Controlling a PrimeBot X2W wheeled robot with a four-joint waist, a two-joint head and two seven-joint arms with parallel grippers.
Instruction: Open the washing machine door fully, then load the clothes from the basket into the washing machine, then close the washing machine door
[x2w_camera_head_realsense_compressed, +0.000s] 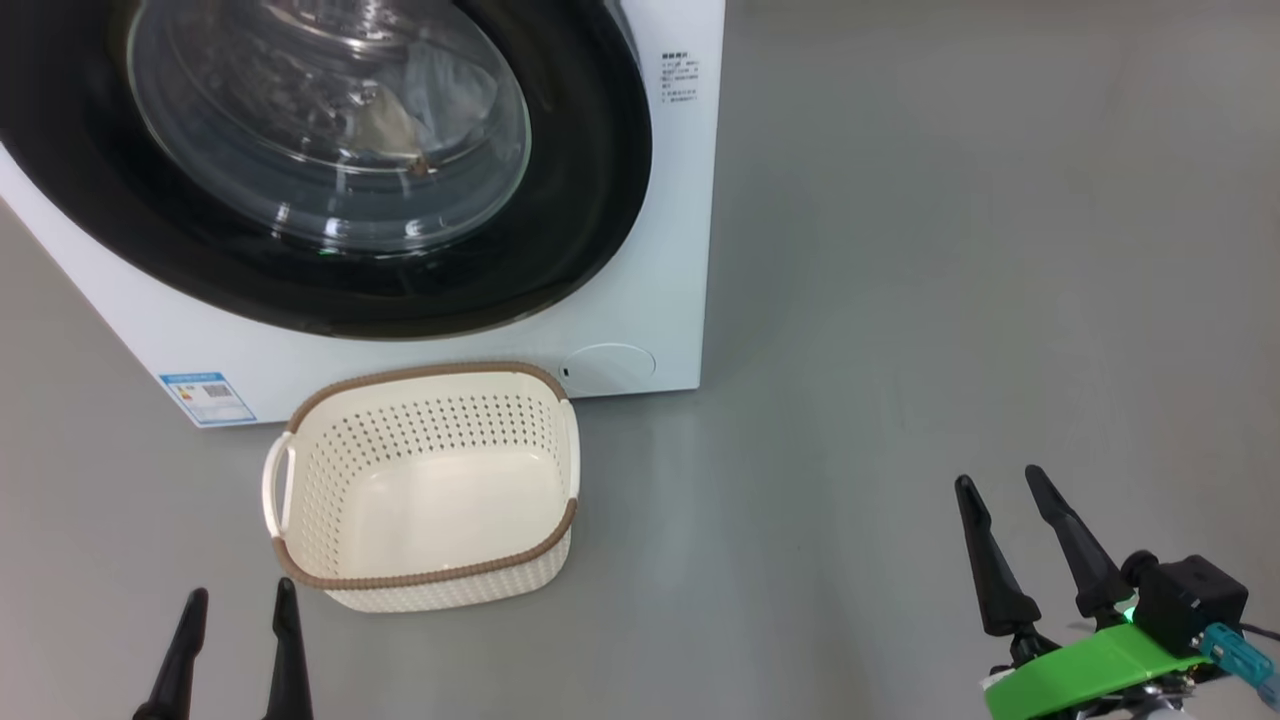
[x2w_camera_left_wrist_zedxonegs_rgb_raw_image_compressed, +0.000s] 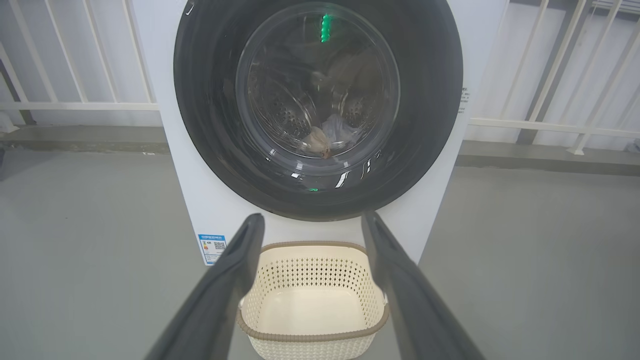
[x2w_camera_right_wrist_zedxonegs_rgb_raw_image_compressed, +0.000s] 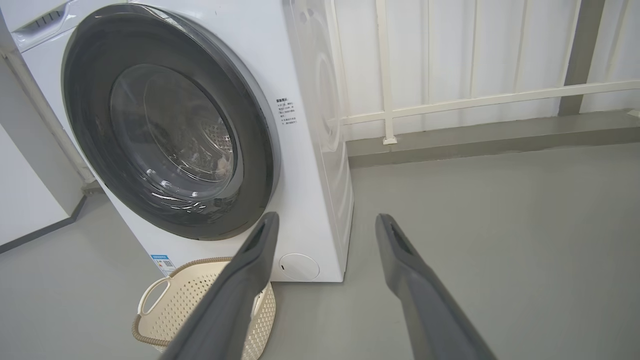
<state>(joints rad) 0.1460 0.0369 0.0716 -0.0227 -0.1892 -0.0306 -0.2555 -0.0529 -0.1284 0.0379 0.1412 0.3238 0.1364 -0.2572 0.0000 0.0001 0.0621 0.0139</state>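
Observation:
The white washing machine (x2w_camera_head_realsense_compressed: 640, 330) stands ahead with its round black door (x2w_camera_head_realsense_compressed: 590, 200) lying flat against the front, shut. Through the glass window (x2w_camera_left_wrist_zedxonegs_rgb_raw_image_compressed: 320, 85) I see clothes (x2w_camera_left_wrist_zedxonegs_rgb_raw_image_compressed: 327, 137), pale and cream, lying in the steel drum. The cream basket (x2w_camera_head_realsense_compressed: 425, 485) sits on the floor just before the machine, with nothing inside it. My left gripper (x2w_camera_head_realsense_compressed: 240, 600) is open at the lower left, just short of the basket's near corner. My right gripper (x2w_camera_head_realsense_compressed: 1000, 480) is open at the lower right, well away from the machine, holding nothing.
Grey floor (x2w_camera_head_realsense_compressed: 900, 300) stretches wide to the right of the machine. A white railing (x2w_camera_right_wrist_zedxonegs_rgb_raw_image_compressed: 475, 100) and a low grey kerb (x2w_camera_right_wrist_zedxonegs_rgb_raw_image_compressed: 500, 135) run behind it. A blue energy sticker (x2w_camera_head_realsense_compressed: 207, 397) and a round filter cap (x2w_camera_head_realsense_compressed: 610, 368) mark the machine's lower front.

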